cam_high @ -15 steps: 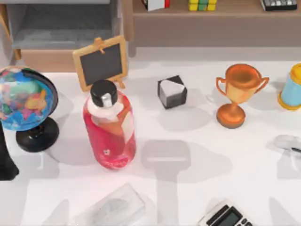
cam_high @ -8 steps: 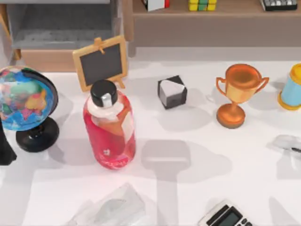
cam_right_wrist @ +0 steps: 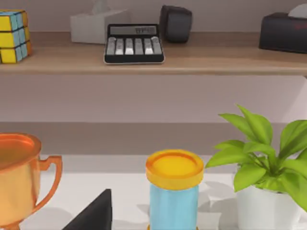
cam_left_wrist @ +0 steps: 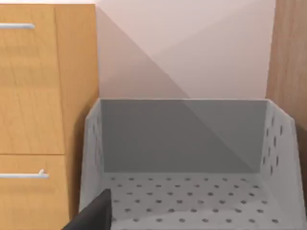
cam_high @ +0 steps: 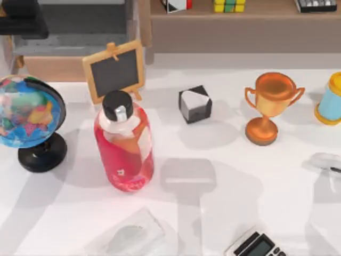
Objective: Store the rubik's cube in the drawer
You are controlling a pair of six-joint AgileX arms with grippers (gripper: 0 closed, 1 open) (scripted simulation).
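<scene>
left arm: dark body at 11 o'clock of the top view, above the open drawer (cam_high: 80, 32); its gripper (cam_left_wrist: 93, 215) shows as one dark finger over the drawer's perforated grey floor; jaws: cannot tell
right arm: its gripper (cam_right_wrist: 93, 213) shows as one dark finger in the right wrist view, near the trophy (cam_high: 269, 106) and the blue jar (cam_high: 330, 101); jaws: cannot tell
rubik's cube (cam_high: 229, 5): on the wooden shelf (cam_high: 266, 13) at 12 o'clock, at the frame's upper edge (yellow and green tiles); also in the right wrist view (cam_right_wrist: 13, 36) on the same shelf, well apart from the drawer
drawer: pulled open at 10–11 o'clock, grey inside, light-brown front panel facing the table (cam_high: 224, 149); nothing lying on the visible floor in the left wrist view
shelf contents: calculator (cam_right_wrist: 134, 44), white tissue box (cam_right_wrist: 93, 26), dark rounded object behind the calculator, black box at the far end
black-and-white cube (cam_high: 194, 104): on the table near centre, between the chalkboard sign (cam_high: 114, 72) and the trophy
red bottle (cam_high: 125, 144): 9 o'clock of centre, just in front of the chalkboard sign
globe (cam_high: 29, 120): 9 o'clock edge, beside the bottle
second calculator (cam_high: 256, 245): 5 o'clock edge of the table
clear plastic item (cam_high: 128, 237): 7 o'clock edge
potted plant (cam_right_wrist: 261, 163): beside the blue jar in the right wrist view
</scene>
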